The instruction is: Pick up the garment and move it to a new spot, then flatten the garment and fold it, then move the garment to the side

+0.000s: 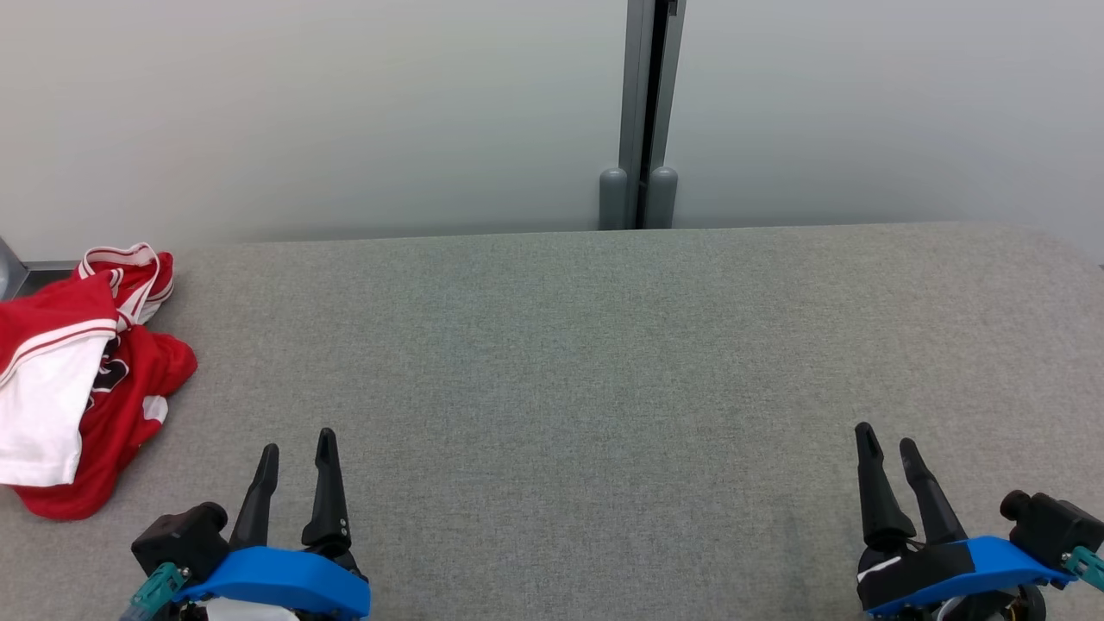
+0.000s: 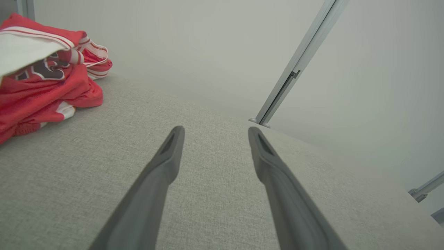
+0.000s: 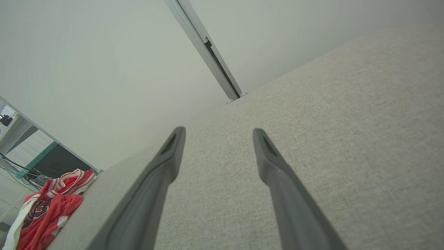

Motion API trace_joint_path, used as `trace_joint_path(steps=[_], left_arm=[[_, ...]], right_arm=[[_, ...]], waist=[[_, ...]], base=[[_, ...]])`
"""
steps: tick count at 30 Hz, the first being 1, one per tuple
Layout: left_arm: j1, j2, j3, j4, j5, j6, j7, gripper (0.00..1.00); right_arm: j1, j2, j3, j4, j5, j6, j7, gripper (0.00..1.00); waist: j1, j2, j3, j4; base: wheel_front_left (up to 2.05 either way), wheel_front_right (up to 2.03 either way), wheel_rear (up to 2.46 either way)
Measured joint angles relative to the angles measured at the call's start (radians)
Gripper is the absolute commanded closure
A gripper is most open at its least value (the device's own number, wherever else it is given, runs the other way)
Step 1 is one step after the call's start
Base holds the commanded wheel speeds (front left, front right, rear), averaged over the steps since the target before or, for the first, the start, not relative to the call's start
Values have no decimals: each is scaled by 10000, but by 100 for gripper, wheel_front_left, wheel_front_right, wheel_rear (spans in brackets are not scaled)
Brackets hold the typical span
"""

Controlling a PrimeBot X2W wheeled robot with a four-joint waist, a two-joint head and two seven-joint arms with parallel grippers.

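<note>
1. Red-and-white jersey (image 1: 82, 379) lies crumpled in a heap at the far left end of the grey fabric tabletop (image 1: 604, 362).
2. Left gripper (image 1: 298, 442): fingers spread, nothing between them, at the front left, near the jersey but not touching it.
3. Right gripper (image 1: 886, 436): fingers spread, holding nothing, at the front right, well apart from the jersey.
4. Grey post (image 1: 640, 112) stands behind the table's back edge.

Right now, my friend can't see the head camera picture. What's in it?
A crumpled red and white jersey lies at the far left of a grey fabric-covered table. The black-fingered left gripper and right gripper are open and empty near the bottom corners.
</note>
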Motion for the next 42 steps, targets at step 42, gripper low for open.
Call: trace_joint_path(steps=[42], left_arm=[[39,161,-596,926,3066,464,-920,0]], right_arm=[[175,-17,48,194,-3530,4,-487,0]], waist=[[1,0,-113,64]], base=[[0,0,0]])
